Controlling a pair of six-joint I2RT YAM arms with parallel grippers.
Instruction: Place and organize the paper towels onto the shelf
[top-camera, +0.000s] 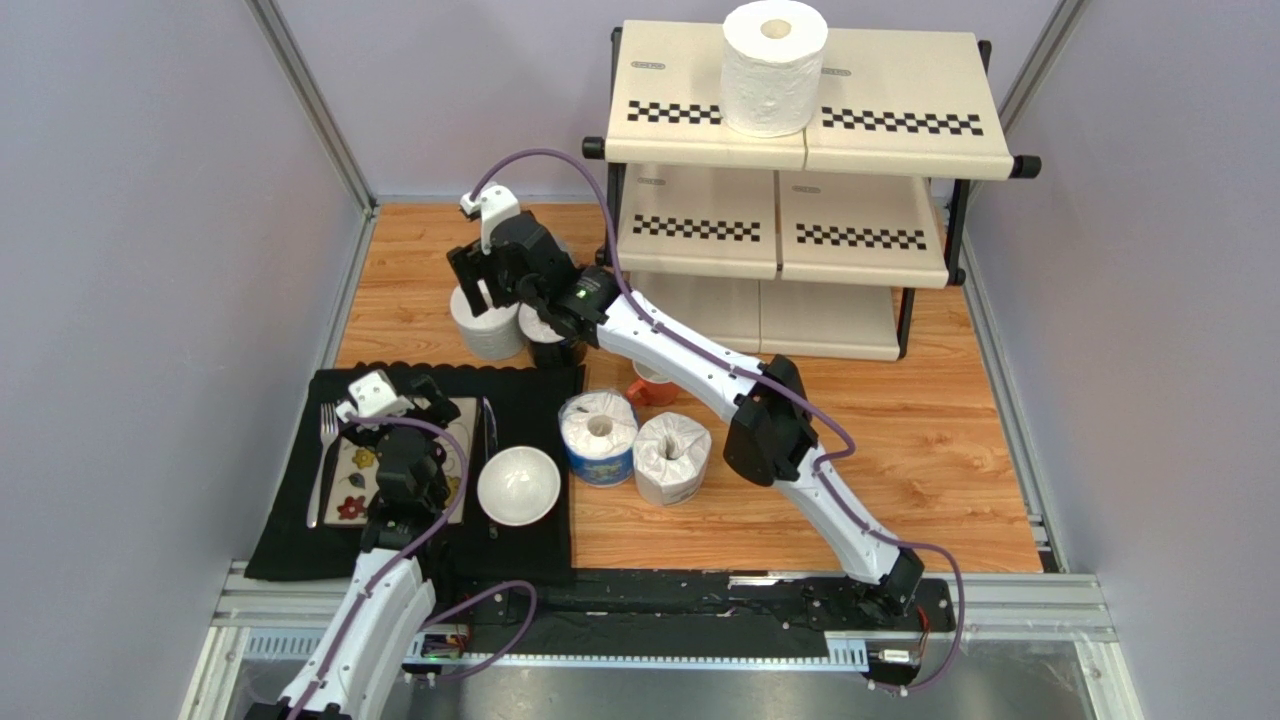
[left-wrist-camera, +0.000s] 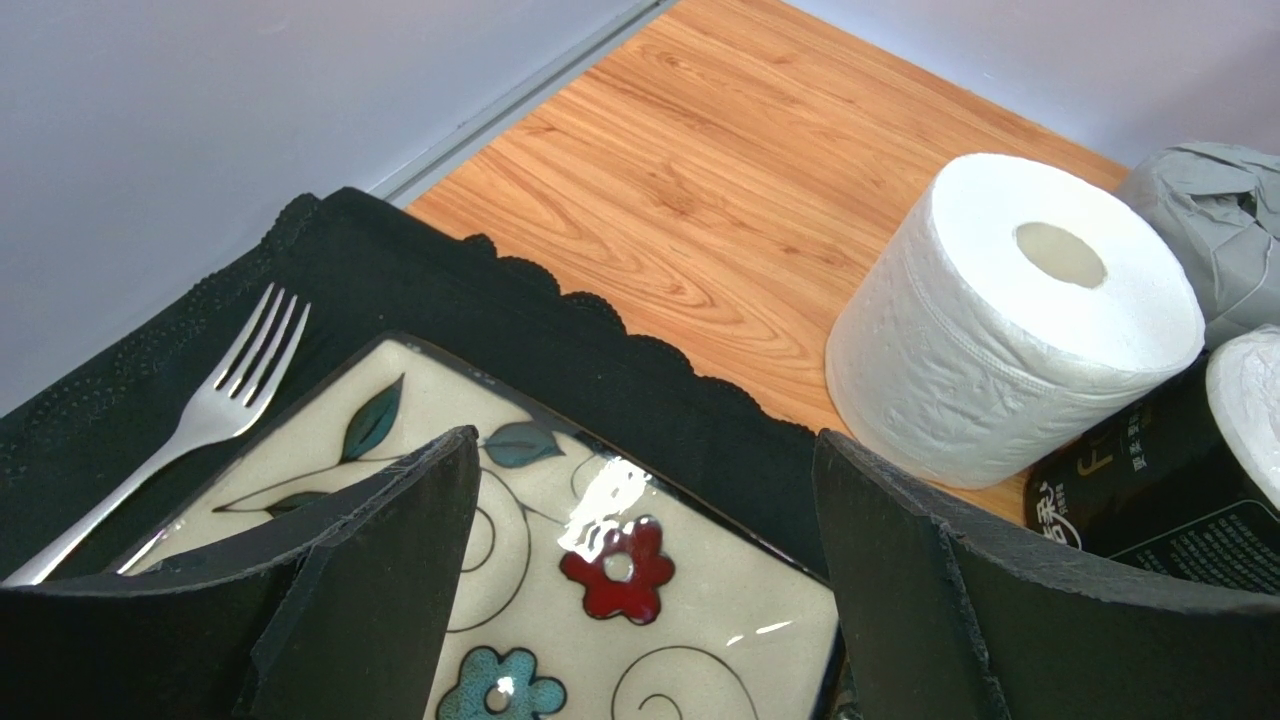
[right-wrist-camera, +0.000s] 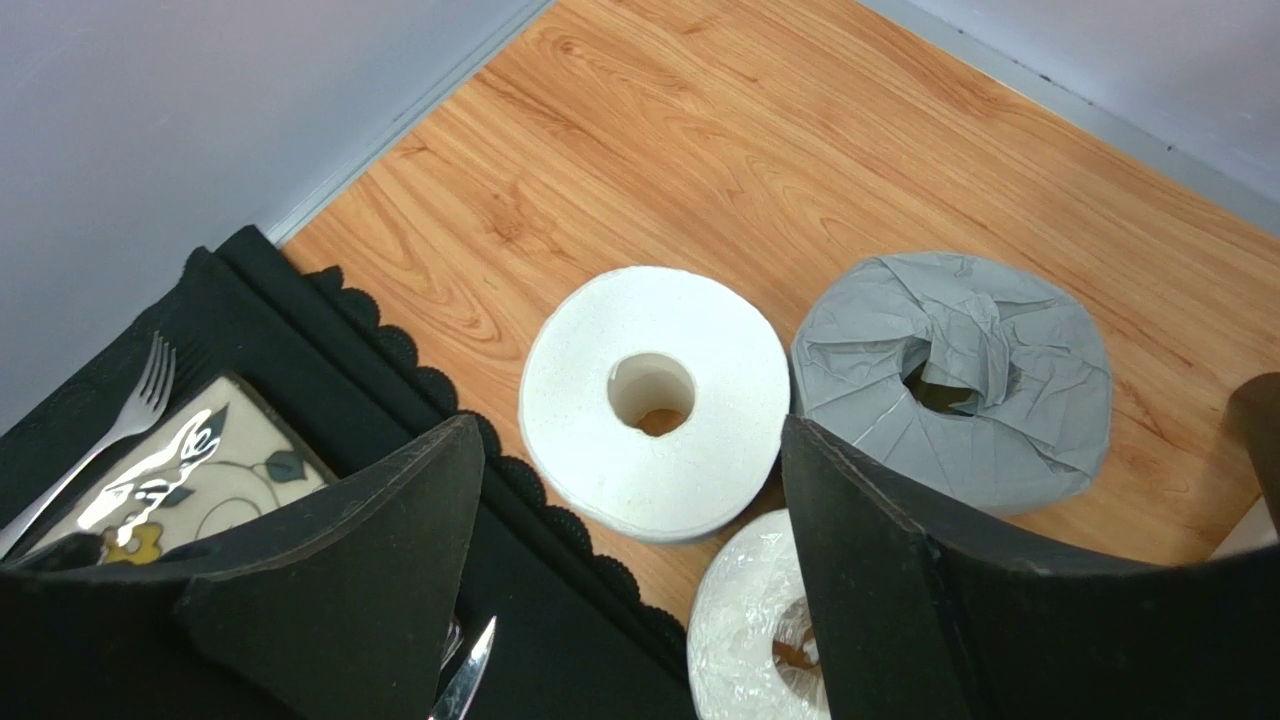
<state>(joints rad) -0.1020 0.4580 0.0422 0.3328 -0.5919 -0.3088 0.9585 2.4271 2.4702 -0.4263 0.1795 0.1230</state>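
Observation:
The shelf stands at the back right with one plain white roll on its top tier. My right gripper is open and hovers above a second white roll, which stands on the wood next to a grey-wrapped roll and a black-wrapped roll. A blue-wrapped roll and a clear-wrapped roll stand mid-table. My left gripper is open and empty over a flowered plate. In its wrist view the white roll lies ahead to the right.
A black placemat holds the plate, a fork, a knife and a white bowl. An orange mug sits partly under the right arm. Grey walls close in on the left and right.

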